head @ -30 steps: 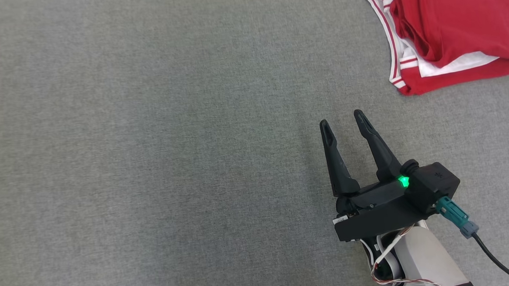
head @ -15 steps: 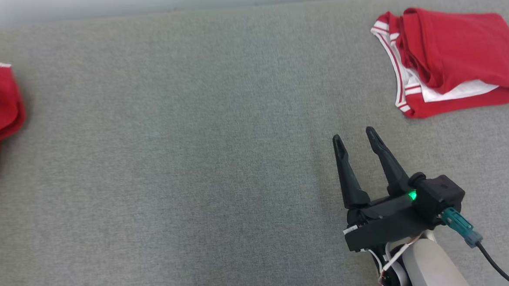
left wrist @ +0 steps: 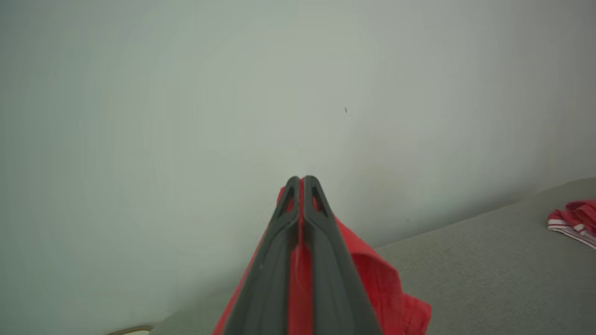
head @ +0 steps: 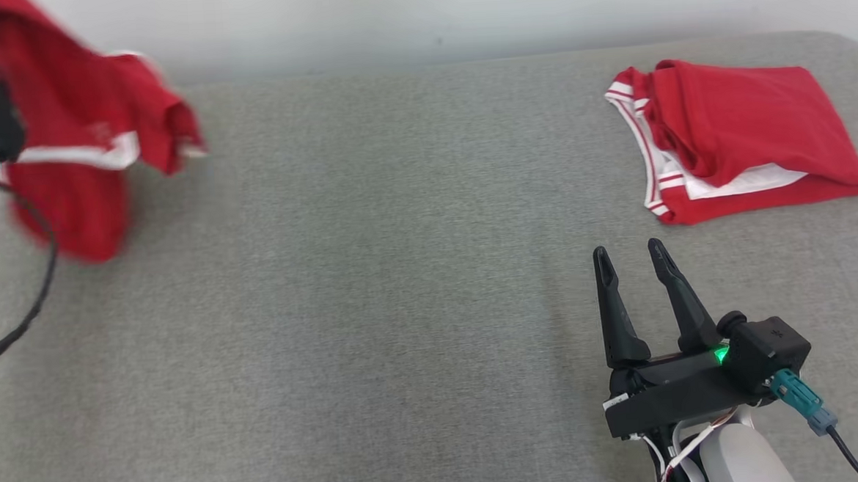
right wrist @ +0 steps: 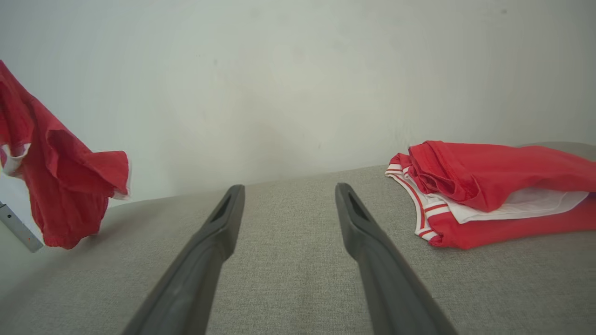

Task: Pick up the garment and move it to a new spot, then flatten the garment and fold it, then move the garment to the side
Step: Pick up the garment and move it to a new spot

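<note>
A red garment with white trim (head: pixel 79 156) hangs in the air above the left end of the grey padded surface (head: pixel 372 273), bunched and blurred. My left gripper (left wrist: pixel 301 179) is shut on it, and red cloth (left wrist: pixel 372 284) spills out below and beside the closed fingers. From the right wrist view the same garment (right wrist: pixel 60 186) dangles at the far left. My right gripper (head: pixel 628 249) rests low over the surface at the lower right, open, with nothing between its fingers (right wrist: pixel 223 223).
A second red and white garment (head: pixel 739 129) lies folded at the back right of the surface, just beyond the right gripper. A pale wall (head: pixel 417 14) stands behind the surface. A dark cable (head: pixel 28 291) loops down at the left.
The head camera has tilted up, bringing the wall into view. The held garment has risen and swung rightward in the left gripper. The right gripper stays open in place.
</note>
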### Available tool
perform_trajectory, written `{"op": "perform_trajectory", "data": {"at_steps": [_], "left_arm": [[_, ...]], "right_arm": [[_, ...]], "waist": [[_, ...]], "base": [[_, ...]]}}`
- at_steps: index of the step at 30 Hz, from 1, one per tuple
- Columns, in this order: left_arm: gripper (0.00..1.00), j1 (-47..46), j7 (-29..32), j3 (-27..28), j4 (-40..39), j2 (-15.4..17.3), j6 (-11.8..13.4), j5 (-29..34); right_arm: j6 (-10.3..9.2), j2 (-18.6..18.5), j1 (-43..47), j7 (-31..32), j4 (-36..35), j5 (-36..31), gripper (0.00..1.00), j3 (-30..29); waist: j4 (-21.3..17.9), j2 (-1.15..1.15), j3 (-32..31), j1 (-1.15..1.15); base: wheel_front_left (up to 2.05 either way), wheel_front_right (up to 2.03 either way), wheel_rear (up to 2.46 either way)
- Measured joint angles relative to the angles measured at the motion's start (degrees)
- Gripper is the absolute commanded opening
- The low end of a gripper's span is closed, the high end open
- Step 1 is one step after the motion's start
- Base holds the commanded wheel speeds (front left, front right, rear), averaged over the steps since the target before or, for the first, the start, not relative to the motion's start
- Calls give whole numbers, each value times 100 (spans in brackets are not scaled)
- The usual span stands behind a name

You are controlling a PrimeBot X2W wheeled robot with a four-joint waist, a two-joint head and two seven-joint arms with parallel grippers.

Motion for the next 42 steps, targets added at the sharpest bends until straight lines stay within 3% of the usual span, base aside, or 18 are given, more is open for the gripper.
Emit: {"op": "perform_trajectory", "data": {"at_steps": [15,23,31,42], "left_arm": [[0,-238,365,-622,-1414,-868,15,-177],[0,676,333,-773,-2072,-1051,263,-365],[0,2101,30,-728,-2137,-871,465,-588],[0,2984,-897,-543,-1140,-367,442,-466]], "right_arm": [[0,0,235,0,-12,136,100,-159],[0,-1,330,0,-14,73,100,-290],[0,0,310,0,10,-22,100,-226],[0,1,230,0,134,-57,100,-89]], "waist": [[-516,0,-215,1],[-425,0,-236,1],[-211,0,-236,0],[-202,0,-249,1]], "base": [[0,0,0],[0,0,0],[0,0,0],[0,0,0]]}}
